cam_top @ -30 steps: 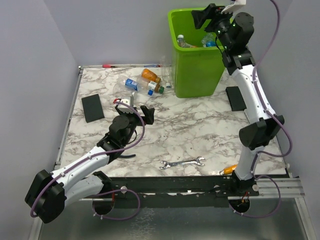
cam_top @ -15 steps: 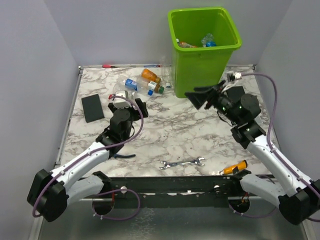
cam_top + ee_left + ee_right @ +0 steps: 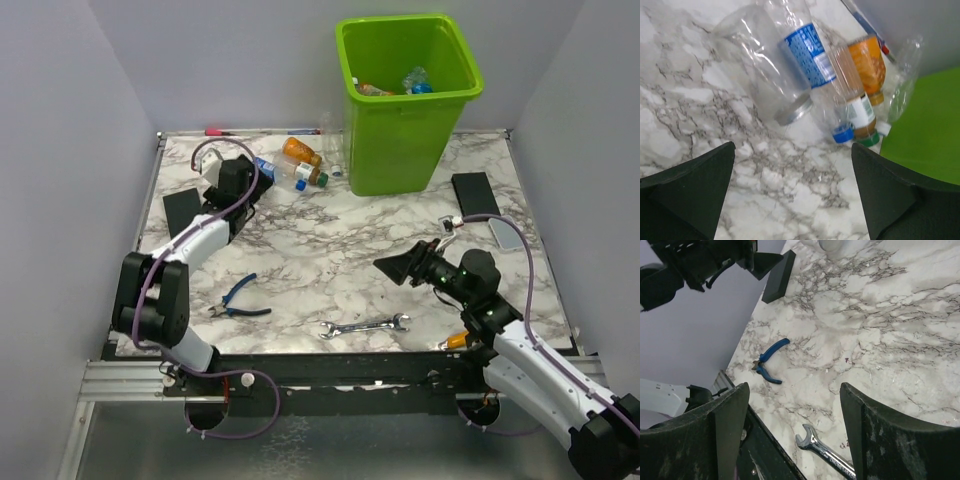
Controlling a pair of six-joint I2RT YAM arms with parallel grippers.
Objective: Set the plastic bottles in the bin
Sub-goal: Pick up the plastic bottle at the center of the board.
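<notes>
Left claw [image 3: 792,147] released, fingers [image 3: 690,195] spread to the full, nothing between them, low over the marble table [image 3: 685,100] at its far left. Straight ahead of it and just short of the tips, a huddle of plastic bottles [image 3: 290,165] lying on their sides. Nearest, a clear wide bottle [image 3: 757,75] with a silver-grey lid, lid end toward the claw. Touching it on the right, a blue-labelled bottle [image 3: 810,65] with blue cap. Beyond that, an amber bottle [image 3: 860,112] with green cap, an orange bottle [image 3: 867,62] and a clear white-capped bottle [image 3: 902,85]. No contact between claw and any of them. To the right of the heap as seen from this claw, the lime-green bin [image 3: 400,140], upright, with a few bottles [image 3: 415,80] down inside.

Right claw [image 3: 794,386] likewise unclenched and empty, jaws well apart, hanging above the near right part of the table and aimed leftward. Ahead of it, blue-handled pliers [image 3: 769,360]. Below and near its tips, a silver wrench [image 3: 825,452]. Farther ahead, a black block [image 3: 779,275]. Bin and loose bottles well apart from this claw, off toward the far edge. Just behind it at the near edge, an orange-handled screwdriver [image 3: 455,341], partly hidden by the arm.
</notes>
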